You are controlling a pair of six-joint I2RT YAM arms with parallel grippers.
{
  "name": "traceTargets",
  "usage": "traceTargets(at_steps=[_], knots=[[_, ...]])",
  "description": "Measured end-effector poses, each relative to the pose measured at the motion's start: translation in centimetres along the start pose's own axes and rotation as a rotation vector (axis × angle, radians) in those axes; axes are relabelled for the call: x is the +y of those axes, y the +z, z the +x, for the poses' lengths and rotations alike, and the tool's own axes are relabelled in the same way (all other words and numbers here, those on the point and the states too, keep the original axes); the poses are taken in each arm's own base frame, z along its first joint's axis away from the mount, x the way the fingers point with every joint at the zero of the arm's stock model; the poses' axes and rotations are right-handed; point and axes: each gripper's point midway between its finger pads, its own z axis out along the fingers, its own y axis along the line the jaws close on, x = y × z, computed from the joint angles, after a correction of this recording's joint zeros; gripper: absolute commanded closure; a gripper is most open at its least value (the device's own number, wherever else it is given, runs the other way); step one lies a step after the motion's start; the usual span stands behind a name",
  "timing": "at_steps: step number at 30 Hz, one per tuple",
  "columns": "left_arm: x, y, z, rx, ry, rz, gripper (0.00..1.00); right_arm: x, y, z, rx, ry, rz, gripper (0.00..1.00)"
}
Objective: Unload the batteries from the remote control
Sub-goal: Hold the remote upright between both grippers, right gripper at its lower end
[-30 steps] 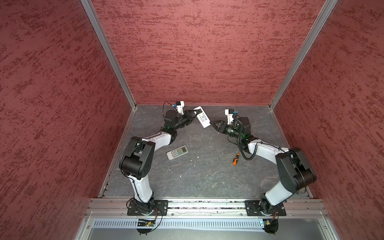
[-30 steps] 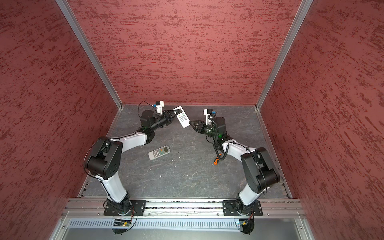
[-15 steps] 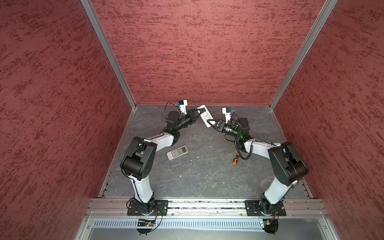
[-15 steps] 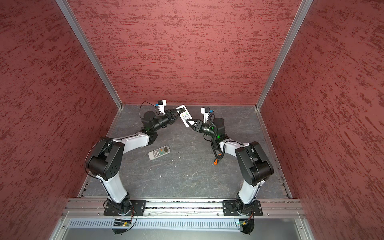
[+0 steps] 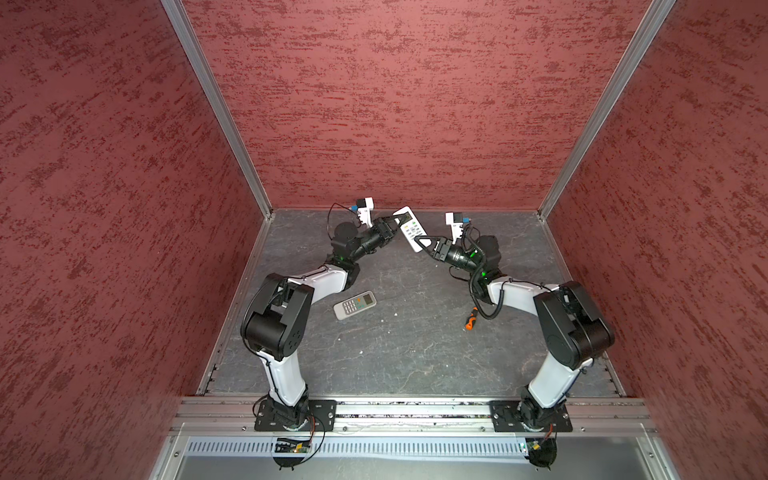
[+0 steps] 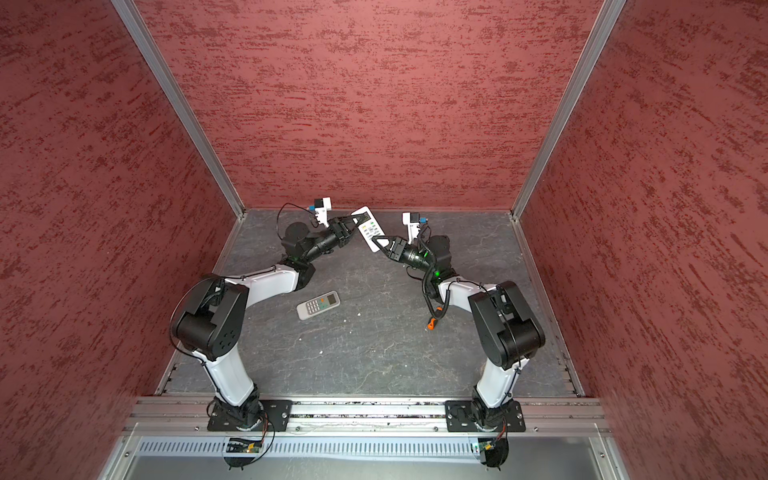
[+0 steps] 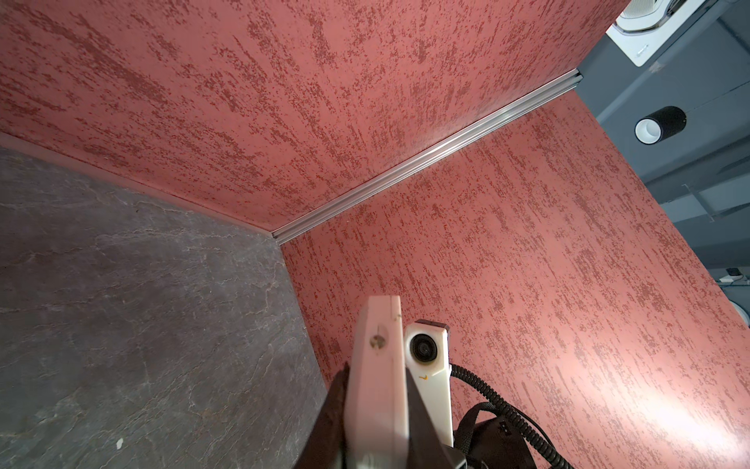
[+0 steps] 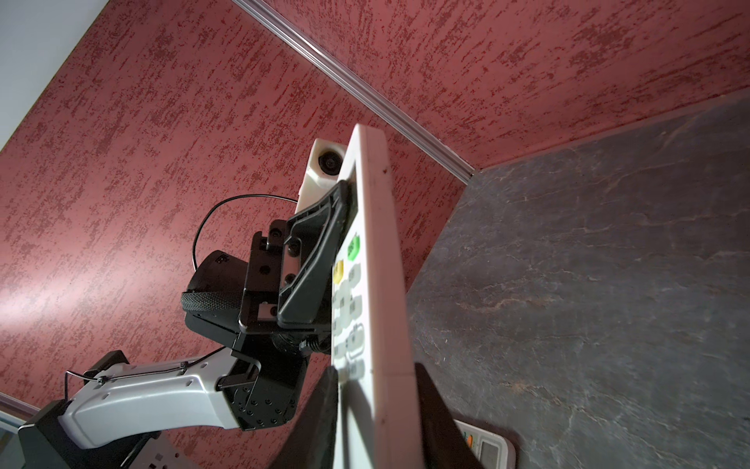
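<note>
My left fingers [image 7: 330,418] are clamped on the upper end of the white remote [image 5: 409,226], holding it raised over the back of the surface [image 5: 415,357], keypad up in both top views. My right fingers [image 8: 438,418] sit narrow on either side of its lower end; I cannot tell whether they are pressing yet. No batteries show anywhere, so I judge them to be inside this remote, behind a back cover that no view shows. To do this well I'd seat the right grip squarely on the edges, clear of that cover, before loosening the left. A second remote [image 5: 354,304] and the screwdriver [image 5: 471,320] lie on the surface, well apart.
</note>
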Motion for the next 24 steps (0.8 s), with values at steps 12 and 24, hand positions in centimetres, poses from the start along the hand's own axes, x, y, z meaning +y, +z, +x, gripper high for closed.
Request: traceTargets(at_steps=[12,24], knots=[[-0.49,-0.04,-0.31,-0.015,-0.004,0.022,0.77,0.46,0.25,-0.14,0.012,0.004,-0.018,0.83],[-0.03,-0.25,-0.27,-0.028,-0.011,0.012,0.59,0.02,0.29,0.08,0.017,-0.006,0.000,0.88]])
